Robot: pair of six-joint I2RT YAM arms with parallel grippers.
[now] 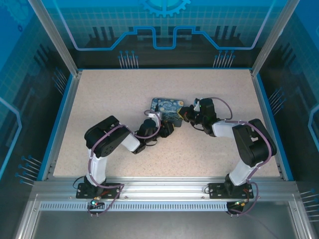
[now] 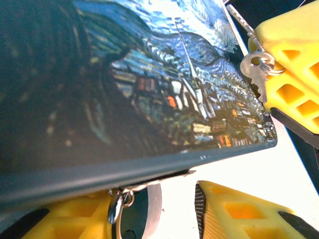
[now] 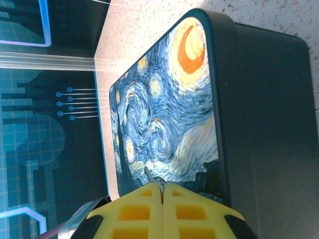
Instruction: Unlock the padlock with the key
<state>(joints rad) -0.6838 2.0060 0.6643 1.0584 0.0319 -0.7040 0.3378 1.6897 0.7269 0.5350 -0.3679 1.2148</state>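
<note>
We see the right gripper (image 3: 161, 188) with its two yellow fingers pressed tight together. They are pinching the key (image 3: 148, 174). Only a thin dark bit of the key sticks out past the fingertips. In the right wrist view that bit sits in front of the painted lid of the blue box (image 3: 164, 104), near the lid's lower edge.

From the left wrist view we see the same key (image 2: 253, 67) from the other side. Its pale silver end has a hole with a little ring through it. That end is right against the yellow fingers and just beside the right edge of the box lid. We cannot tell if the key touches the box.

The left gripper (image 2: 154, 209) has its fingers spread apart. The padlock (image 2: 137, 216) hangs under the near edge of the box, between those fingers. It is dark with a shiny rim and a silver loop on top. It sits close to one finger, and we see bare table between it and the other finger (image 2: 239, 214). Most of the padlock is hidden, so we cannot see its keyhole.

From above, the box sits near the middle of the speckled table (image 1: 99, 99). The left gripper is at the box's near side and the right gripper is at its right side. The key and the padlock are near each other but apart.
</note>
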